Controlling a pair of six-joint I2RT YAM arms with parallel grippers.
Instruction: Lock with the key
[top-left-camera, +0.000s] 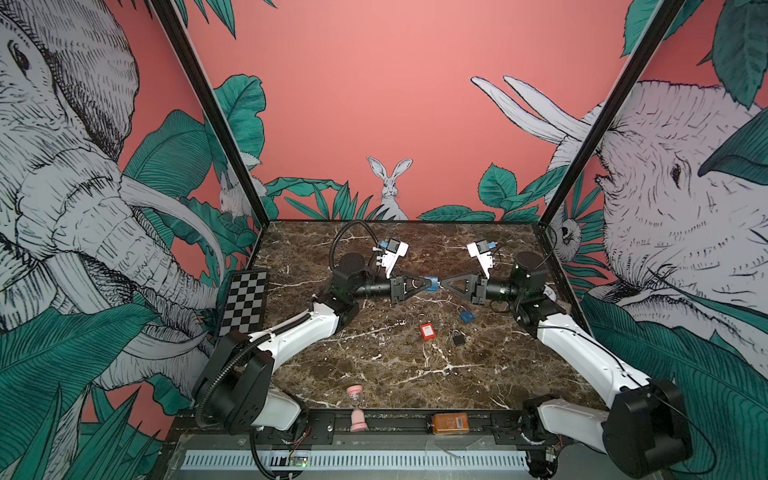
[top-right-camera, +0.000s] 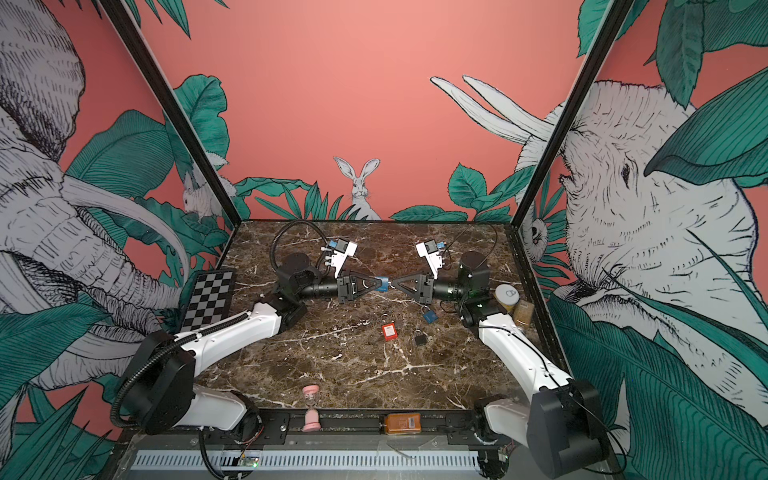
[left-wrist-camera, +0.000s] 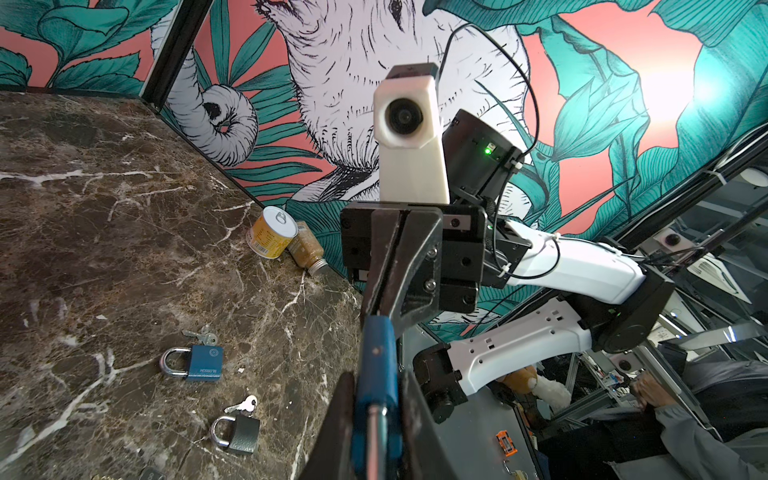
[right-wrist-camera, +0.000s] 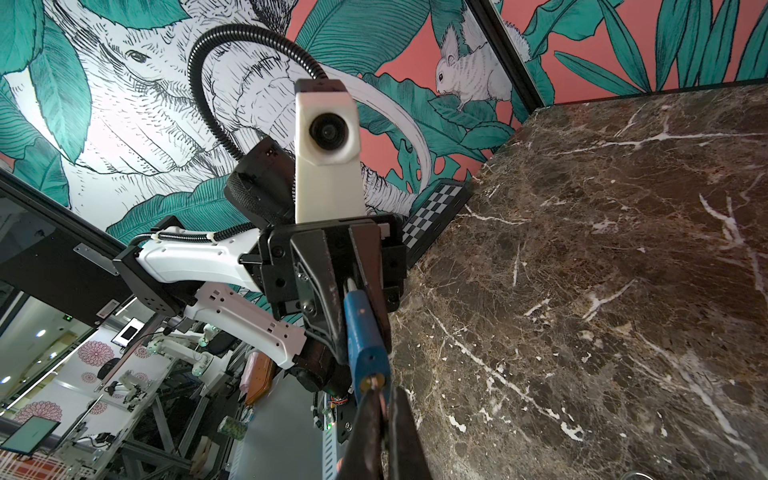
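Well, the left gripper (top-left-camera: 425, 284) is clamping the blue padlock (top-left-camera: 432, 284) in the air above the middle of the desk (top-left-camera: 374, 374), a little toward its far edge. The right gripper (right-wrist-camera: 382, 419) is pressing together on the key (right-wrist-camera: 376, 384) at the padlock's bottom end and is hiding nearly all of it; only a brass bit is showing. The shackle (right-wrist-camera: 351, 287) is sitting deep inside the left gripper, so I cannot tell if it is closed.
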